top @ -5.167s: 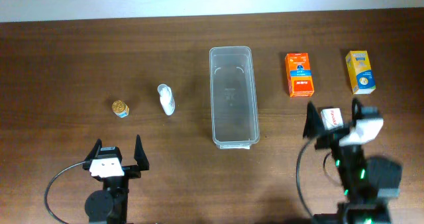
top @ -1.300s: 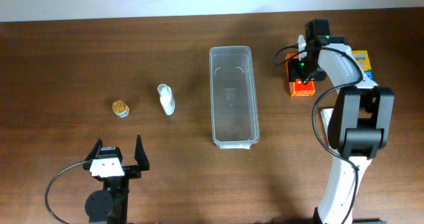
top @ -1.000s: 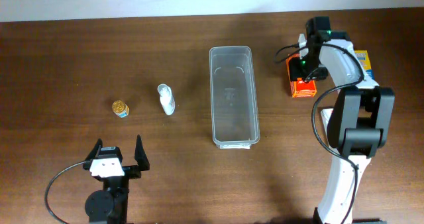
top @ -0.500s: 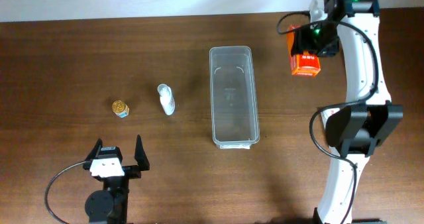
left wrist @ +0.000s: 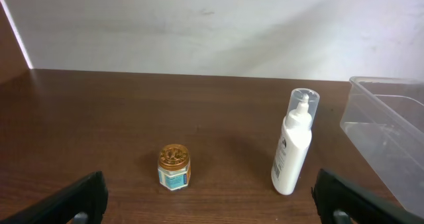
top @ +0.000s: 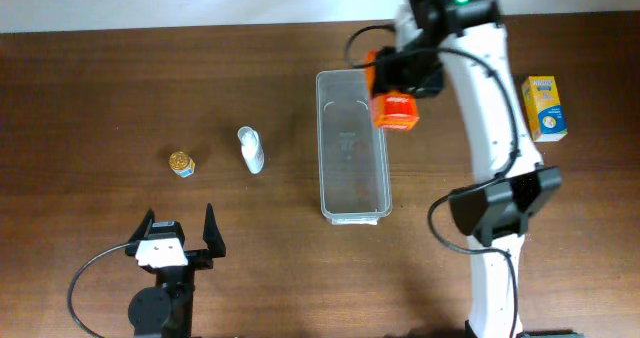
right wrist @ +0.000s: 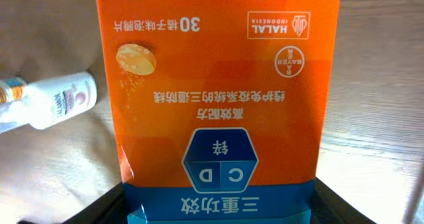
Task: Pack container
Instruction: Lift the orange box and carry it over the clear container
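Note:
The container [top: 323,148], a long clear plastic bin, lies lengthwise at the table's middle. It also shows at the right edge of the left wrist view [left wrist: 397,95]. My right gripper [top: 401,82] is shut on an orange box [top: 396,111] and holds it in the air over the container's far right rim. The box fills the right wrist view [right wrist: 218,85]. My left gripper [top: 180,240] is open and empty near the front left edge, well short of a white bottle [left wrist: 293,144] and a small gold-lidded jar [left wrist: 173,168].
A yellow box [top: 544,108] lies at the far right. The white bottle [top: 251,150] and the jar [top: 181,163] sit left of the container. The bottle also shows in the right wrist view [right wrist: 46,101]. The right arm reaches from the front edge across the right side.
My right arm reached out to the orange box at the far right, closed on it, lifted it and carried it left to the container's far right rim. The left arm has not moved.

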### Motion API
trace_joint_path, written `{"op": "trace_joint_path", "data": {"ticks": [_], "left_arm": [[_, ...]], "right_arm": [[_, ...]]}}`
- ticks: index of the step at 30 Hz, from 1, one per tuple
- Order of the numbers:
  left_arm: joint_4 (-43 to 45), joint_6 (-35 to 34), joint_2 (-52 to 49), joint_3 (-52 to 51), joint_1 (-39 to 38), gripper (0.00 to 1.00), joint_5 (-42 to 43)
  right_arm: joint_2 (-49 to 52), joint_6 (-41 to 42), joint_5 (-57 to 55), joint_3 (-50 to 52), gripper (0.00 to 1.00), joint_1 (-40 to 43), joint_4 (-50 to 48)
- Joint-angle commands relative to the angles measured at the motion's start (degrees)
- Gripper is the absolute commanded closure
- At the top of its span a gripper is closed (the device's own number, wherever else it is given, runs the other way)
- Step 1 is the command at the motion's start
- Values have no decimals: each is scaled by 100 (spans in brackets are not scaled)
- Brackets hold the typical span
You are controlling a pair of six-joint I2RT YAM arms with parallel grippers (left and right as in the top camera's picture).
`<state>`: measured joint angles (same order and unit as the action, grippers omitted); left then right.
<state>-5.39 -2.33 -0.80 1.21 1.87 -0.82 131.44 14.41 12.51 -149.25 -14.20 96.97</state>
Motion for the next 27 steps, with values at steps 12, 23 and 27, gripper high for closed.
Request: {"op": "trace_joint_path", "data": {"ticks": [12, 23, 27], "left_arm": [[11, 90, 35, -37, 28, 1, 46], [11, 87, 35, -37, 28, 1, 46], [11, 90, 35, -37, 28, 1, 46]], "right_arm": [[22, 1014, -1121, 647, 38, -1016, -968], [22, 994, -1215, 2131, 38, -1016, -2164], [22, 1016, -1213, 2594, 38, -1019, -2424]]}}
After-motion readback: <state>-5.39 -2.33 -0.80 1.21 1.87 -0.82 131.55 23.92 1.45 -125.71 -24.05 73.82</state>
